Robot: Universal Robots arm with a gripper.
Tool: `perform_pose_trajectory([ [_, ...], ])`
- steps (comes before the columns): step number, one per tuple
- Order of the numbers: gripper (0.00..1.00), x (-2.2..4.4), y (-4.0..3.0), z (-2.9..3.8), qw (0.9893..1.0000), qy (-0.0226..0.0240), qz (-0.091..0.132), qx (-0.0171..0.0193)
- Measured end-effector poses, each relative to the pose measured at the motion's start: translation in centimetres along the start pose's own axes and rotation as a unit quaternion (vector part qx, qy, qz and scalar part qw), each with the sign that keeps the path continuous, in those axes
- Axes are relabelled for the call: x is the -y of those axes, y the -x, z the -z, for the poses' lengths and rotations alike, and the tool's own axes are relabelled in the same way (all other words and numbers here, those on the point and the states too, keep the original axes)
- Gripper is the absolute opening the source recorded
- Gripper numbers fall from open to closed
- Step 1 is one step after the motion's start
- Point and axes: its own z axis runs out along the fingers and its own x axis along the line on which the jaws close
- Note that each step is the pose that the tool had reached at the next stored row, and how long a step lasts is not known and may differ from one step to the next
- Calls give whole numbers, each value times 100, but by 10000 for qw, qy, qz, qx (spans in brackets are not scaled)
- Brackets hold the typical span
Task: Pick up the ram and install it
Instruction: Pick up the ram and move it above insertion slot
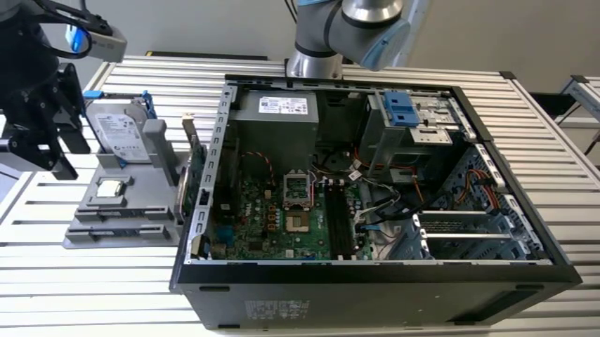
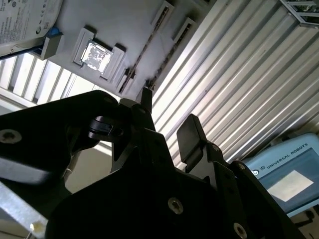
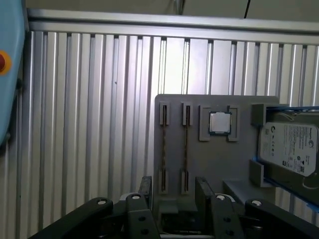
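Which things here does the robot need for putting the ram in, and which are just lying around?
For the job:
ram sticks standing in the grey holder
open gripper
computer case

Just lying about:
hard drive
square silver chip

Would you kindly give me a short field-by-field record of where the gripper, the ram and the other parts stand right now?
gripper: open, empty, near the holder, touching nothing
ram: two sticks on edge in the holder's slots, not yet picked up
holder: grey, on the slatted table, at the exterior view's left of the computer case
chip: in its pocket on the holder
hard drive: on the holder beside the chip
computer case: open, insides exposed
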Motion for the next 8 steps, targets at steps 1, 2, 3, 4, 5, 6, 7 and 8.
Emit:
perform_pose_trajectory([
  [1, 100, 0, 0, -8, 10000, -2, -6, 0],
  [2, 100, 0, 0, -16, 10000, -4, -13, -1],
  [3, 100, 1, 0, -24, 10000, -6, -21, -1],
  [4, 100, 1, 0, -32, 10000, -8, -32, -1],
  [5, 100, 1, 0, -39, 10000, -9, -46, -1],
  [6, 100, 1, 0, -47, 10000, -11, -60, -1],
  [7, 100, 1, 0, -55, 10000, -12, -71, -2],
  [8, 100, 2, 1, -62, 10000, -13, -78, -2],
])
